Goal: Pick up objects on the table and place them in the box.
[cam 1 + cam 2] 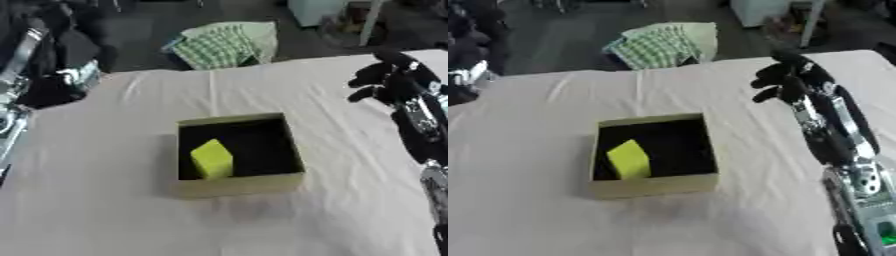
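A shallow cardboard box (pixel 241 186) with a dark inside sits in the middle of the table. A yellow-green block (pixel 212 159) stands tilted in its front left part. My right hand (pixel 784 80) hangs over the table to the right of and beyond the box, well apart from it. Its fingers are loosely bent and hold nothing. My left hand (pixel 54 82) shows as a dark shape with a silver part at the table's far left edge, away from the box.
A wrinkled white cloth (pixel 105 200) covers the table. Beyond the far edge lies a green checked cloth (pixel 223 45). My right forearm (pixel 842 135) runs along the right side, and left arm parts (pixel 10 125) line the left edge.
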